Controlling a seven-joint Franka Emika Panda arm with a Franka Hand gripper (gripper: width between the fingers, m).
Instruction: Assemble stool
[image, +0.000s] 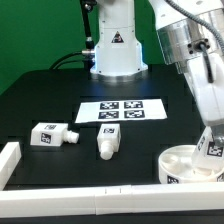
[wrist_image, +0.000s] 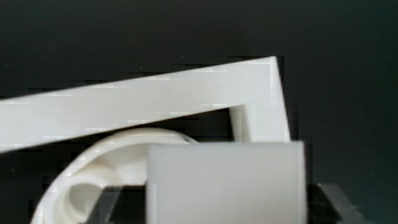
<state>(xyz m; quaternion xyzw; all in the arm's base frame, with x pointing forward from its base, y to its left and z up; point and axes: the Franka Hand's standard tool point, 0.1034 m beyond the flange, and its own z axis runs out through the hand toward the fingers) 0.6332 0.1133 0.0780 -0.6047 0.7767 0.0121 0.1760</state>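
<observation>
While gripper (image: 211, 140) holds one leg (wrist_image: 222, 185), seat (image: 180, 163) sits below.

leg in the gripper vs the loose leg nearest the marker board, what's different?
The held leg stands roughly upright; the loose leg lies flat on the table. The held leg is clamped in the gripper over the seat disc; the loose leg lies free near the marker board. Both are white blocks with black-and-white tags.

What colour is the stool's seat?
White; the seat shows best in the exterior view.
</observation>
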